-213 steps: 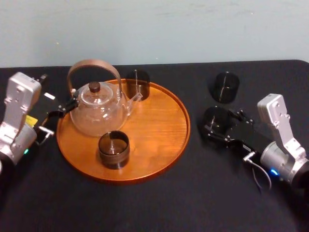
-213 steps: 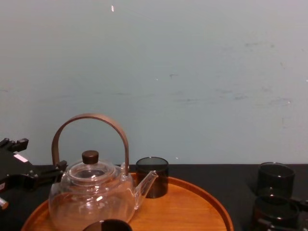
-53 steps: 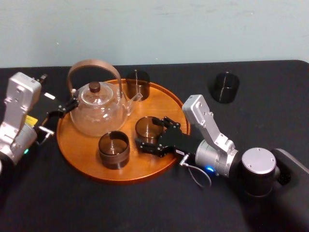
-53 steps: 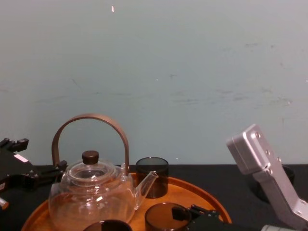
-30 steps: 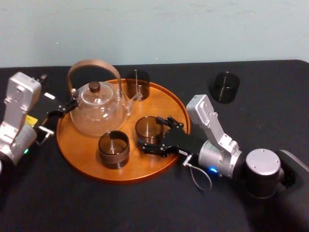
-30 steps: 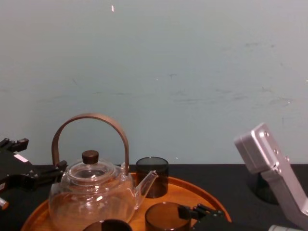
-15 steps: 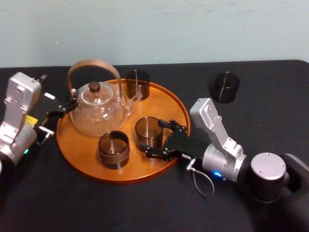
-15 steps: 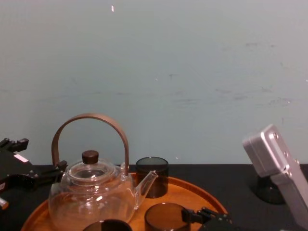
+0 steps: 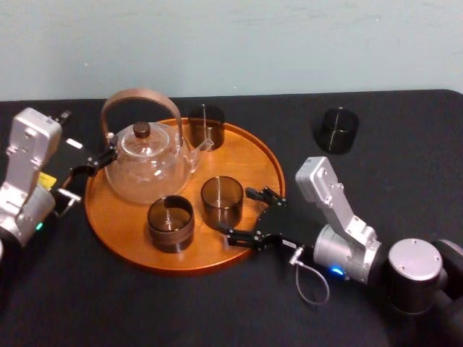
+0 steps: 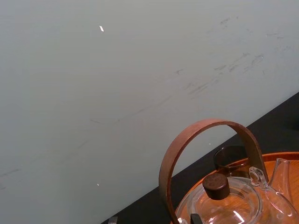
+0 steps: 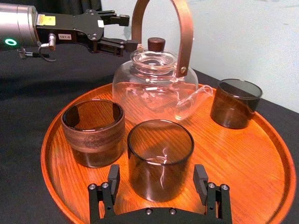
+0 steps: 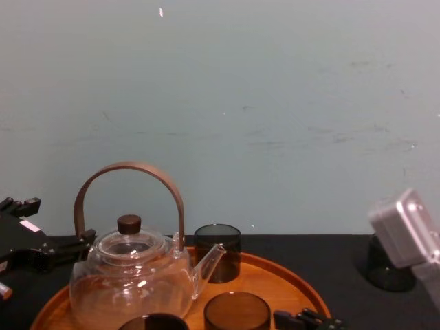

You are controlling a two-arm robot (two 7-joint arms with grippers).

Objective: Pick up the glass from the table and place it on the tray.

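Note:
The glass (image 9: 221,202), a smoky tumbler, stands upright on the round wooden tray (image 9: 249,163), right of a wood-banded cup (image 9: 171,223). My right gripper (image 9: 239,212) is open just off the glass, over the tray's near right rim, one finger to each side and touching nothing. The right wrist view has the glass (image 11: 160,157) free between the spread fingers (image 11: 113,178). My left gripper (image 9: 92,163) rests open at the tray's left edge beside the glass teapot (image 9: 148,160). The black table (image 9: 217,303) lies all around.
Another dark glass (image 9: 206,124) sits at the tray's back by the teapot spout. A further dark glass (image 9: 336,130) stands on the table at the back right. The teapot's tall wooden handle (image 12: 130,189) arches over the tray's left half.
My right gripper carried the glass from the table onto the tray, opened and let it go. In the last second it has drawn back toward the tray's rim. The left arm stayed still.

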